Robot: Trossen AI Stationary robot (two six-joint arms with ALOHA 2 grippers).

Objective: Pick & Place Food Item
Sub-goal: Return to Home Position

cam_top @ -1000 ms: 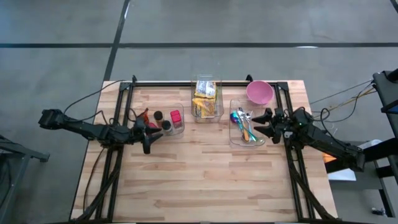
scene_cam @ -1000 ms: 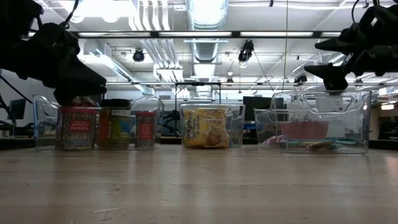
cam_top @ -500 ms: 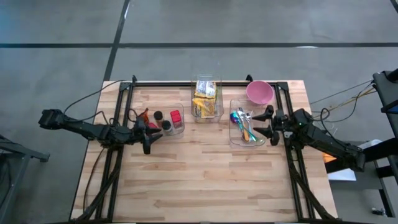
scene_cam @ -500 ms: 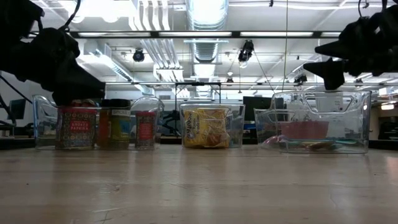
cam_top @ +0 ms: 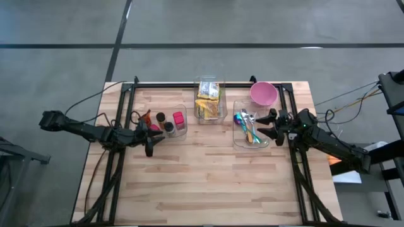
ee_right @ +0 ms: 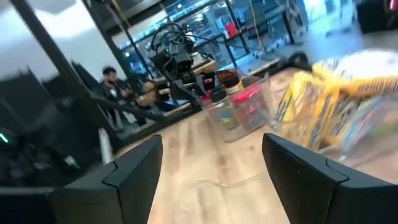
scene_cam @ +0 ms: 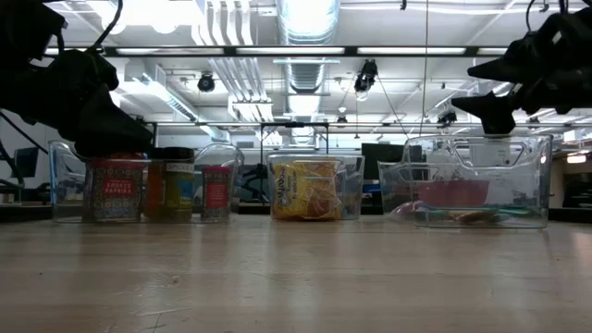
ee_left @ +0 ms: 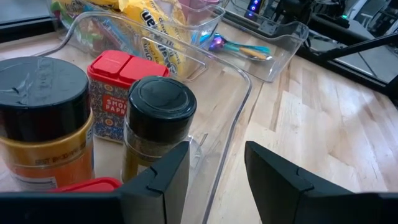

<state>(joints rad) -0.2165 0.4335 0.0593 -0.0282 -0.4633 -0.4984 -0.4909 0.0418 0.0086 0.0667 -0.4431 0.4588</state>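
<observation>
Looking straight down, I have the left gripper (cam_top: 150,139) just beside the left clear plastic bin (cam_top: 184,132) of seasoning jars. The right gripper (cam_top: 264,125) hangs over the outer side of the right clear plastic bin (cam_top: 251,146). The yellow noodle pack (cam_top: 207,102) lies in the middle clear plastic bin (cam_top: 224,117).

Level with the wooden surface (scene_cam: 296,277), both grippers seem to hang above the outer bins.

My left wrist camera shows its fingers (ee_left: 158,183) parted and empty. The right wrist camera shows its fingers (ee_right: 134,168) spread wide, gripping nothing.
</observation>
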